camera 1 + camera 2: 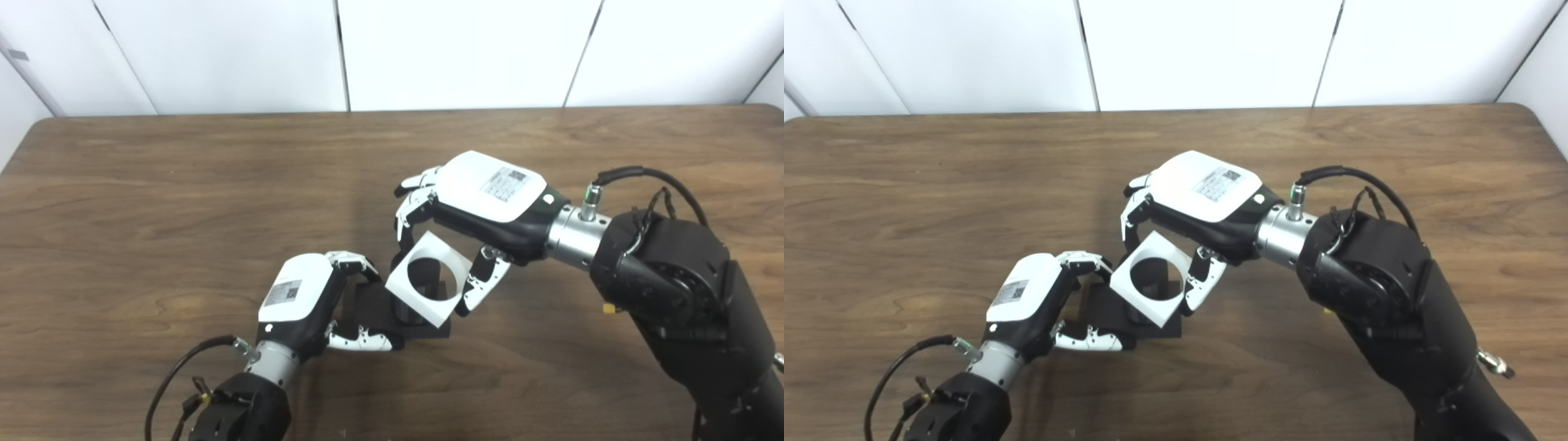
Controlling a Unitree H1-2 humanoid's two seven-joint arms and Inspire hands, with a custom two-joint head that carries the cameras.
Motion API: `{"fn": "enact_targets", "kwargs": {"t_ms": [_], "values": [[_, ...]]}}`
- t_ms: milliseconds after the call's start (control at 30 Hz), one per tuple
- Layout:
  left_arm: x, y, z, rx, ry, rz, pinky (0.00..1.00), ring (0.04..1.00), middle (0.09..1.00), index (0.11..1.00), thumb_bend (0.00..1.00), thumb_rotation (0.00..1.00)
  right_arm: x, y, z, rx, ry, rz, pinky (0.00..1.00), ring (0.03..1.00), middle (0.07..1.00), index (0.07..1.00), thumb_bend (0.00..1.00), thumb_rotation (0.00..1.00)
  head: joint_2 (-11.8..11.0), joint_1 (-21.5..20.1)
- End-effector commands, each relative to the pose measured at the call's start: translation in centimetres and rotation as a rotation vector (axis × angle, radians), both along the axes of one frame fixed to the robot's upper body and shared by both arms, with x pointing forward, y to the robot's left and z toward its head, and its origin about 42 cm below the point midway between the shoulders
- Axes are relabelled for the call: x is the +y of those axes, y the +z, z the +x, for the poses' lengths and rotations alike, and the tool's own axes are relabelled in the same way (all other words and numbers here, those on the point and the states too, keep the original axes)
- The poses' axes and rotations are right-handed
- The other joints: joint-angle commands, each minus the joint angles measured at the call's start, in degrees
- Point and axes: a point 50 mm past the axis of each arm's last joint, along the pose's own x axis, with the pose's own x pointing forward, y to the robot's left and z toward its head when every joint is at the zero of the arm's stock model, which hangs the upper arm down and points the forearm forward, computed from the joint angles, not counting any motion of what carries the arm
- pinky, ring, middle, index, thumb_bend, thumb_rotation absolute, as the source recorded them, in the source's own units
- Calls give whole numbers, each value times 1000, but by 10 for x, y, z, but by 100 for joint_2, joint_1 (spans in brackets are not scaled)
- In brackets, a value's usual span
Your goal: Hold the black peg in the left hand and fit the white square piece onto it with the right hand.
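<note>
Fitting under way: left hand (300,300) grips the black peg (422,309), right hand (484,202) pinches the white square piece (429,278) seemingly over it; lowering squarely comes next.

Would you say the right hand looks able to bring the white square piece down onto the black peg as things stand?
Probably yes: the right hand holds the white square piece tilted just over the black peg, steadied by the left hand, with nothing between them.

Bare wooden table (184,184) is lying open around the black peg (422,300) except on its left. Directly over that peg, the white square piece (429,278) and right hand (484,202) are blocking access; the left hand (306,300) is closing its left side.
</note>
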Motion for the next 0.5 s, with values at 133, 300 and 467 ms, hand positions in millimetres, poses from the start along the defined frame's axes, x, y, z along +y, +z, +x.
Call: {"fn": "enact_targets", "kwargs": {"t_ms": [133,300,467], "values": [[-8,-2,-6,26,-23,-11,737,822,758,487,506,45,1,12,5,-87,3,33,864,870,724,482,523,128,6,6],[-9,-3,-6,24,-23,-13,736,820,756,487,506,46,2,9,7,-79,-1,39,854,869,722,481,523,128,5,-4],[-9,-4,-7,30,-22,-18,741,823,757,487,506,46,3,5,9,-61,-8,49,870,877,725,482,522,127,3,-10]]}}
